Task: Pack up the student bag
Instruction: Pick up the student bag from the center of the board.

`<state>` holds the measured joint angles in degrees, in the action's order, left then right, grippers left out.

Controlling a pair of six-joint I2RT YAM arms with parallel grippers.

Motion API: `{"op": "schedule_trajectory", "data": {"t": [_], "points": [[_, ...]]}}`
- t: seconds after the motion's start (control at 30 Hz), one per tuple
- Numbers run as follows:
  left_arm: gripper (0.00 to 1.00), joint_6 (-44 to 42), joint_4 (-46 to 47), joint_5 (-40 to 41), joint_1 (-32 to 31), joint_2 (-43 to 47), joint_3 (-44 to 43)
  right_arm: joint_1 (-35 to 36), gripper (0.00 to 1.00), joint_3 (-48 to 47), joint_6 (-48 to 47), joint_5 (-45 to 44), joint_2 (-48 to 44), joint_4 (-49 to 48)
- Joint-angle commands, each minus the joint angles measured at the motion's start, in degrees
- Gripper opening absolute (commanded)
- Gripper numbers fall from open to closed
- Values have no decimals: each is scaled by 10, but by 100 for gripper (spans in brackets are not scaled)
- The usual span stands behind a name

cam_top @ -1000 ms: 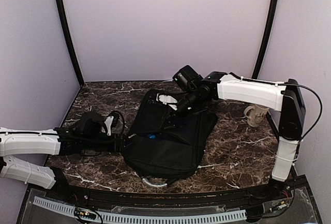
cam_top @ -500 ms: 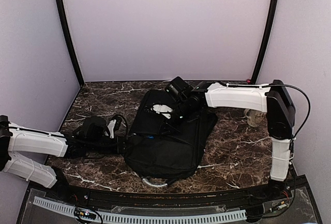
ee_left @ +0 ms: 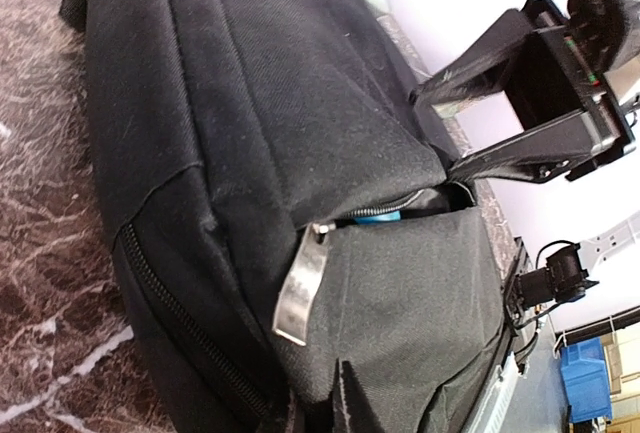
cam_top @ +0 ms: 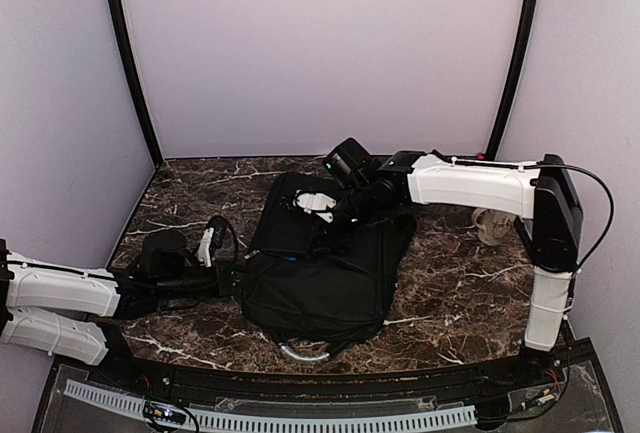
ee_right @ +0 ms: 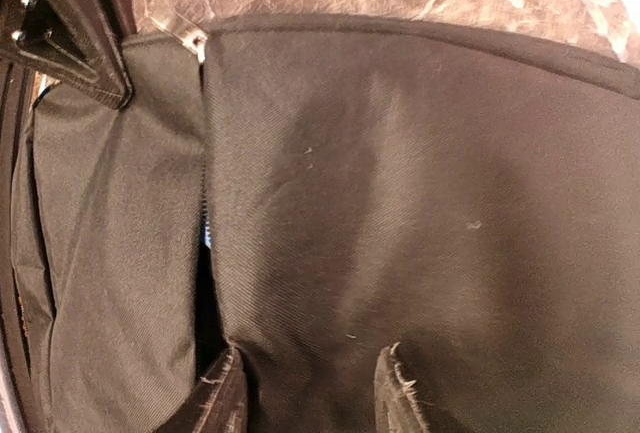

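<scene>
Where the brown marbled table [cam_top: 455, 298] runs nearest the arms' bases, the grey looped handle [cam_top: 300, 353] of the large black soft fabric backpack [cam_top: 320, 268] pokes out at the pack's 6 o'clock. The backpack lies flat at mid-table, its long axis running near to far. At its 9 o'clock the left gripper [cam_top: 226, 276] meets the side of the pack. The wrist view shows cloth right against the fingers, but whether they pinch it or stand spread cannot be told. Just beyond them a flat metal zipper pull [ee_left: 300, 293] hangs below a part-open zip with something blue [ee_left: 378, 217] inside. Farther on, toward 1 o'clock, the right gripper [cam_top: 346, 219] sits on the pack's top panel, its fingers [ee_right: 228, 393] spread with black cloth between them. A small white piece shows over the pack at 12 o'clock, part of that gripper. A white mug [cam_top: 490, 223] stands well apart at 2 o'clock.
</scene>
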<state>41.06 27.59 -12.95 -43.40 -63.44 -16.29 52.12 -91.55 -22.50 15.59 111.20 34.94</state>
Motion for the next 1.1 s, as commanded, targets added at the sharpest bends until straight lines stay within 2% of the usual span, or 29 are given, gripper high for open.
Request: {"op": "schedule_trajectory", "data": {"t": [0.0,0.03,0.1,0.13,0.27,0.33,0.4,0.47,0.57,0.63,0.77,0.83,0.97,1.07], "points": [[1,-17,99,-24,-3,22,6,-1,49,-28,-17,-22,-52,-31],[1,-14,112,-21,-3,21,10,-1,55,-31,-13,-25,-51,-39],[0,-7,132,-7,-3,21,17,-3,75,-53,2,-19,-36,-39],[0,-3,138,2,-3,21,20,-4,98,-76,7,-5,-22,-27],[0,6,146,16,-4,13,21,2,100,-163,-9,75,39,38],[9,5,122,21,-4,9,16,16,100,-203,-27,80,69,72],[17,8,111,24,-4,9,24,34,96,-243,-35,44,95,97],[30,18,108,33,-4,16,39,50,84,-263,-34,-1,110,94],[39,29,110,53,-4,38,66,58,69,-282,-23,-30,127,83],[42,37,80,81,-3,71,73,59,61,-297,-9,-32,138,85],[47,43,36,111,-2,117,72,59,57,-295,3,-33,146,85],[48,59,17,126,1,126,67,59,52,-290,12,-46,147,84],[45,87,-9,124,16,104,45,51,44,-261,22,-78,133,69],[42,98,-23,104,26,69,18,28,41,-247,37,-57,120,58]]}}
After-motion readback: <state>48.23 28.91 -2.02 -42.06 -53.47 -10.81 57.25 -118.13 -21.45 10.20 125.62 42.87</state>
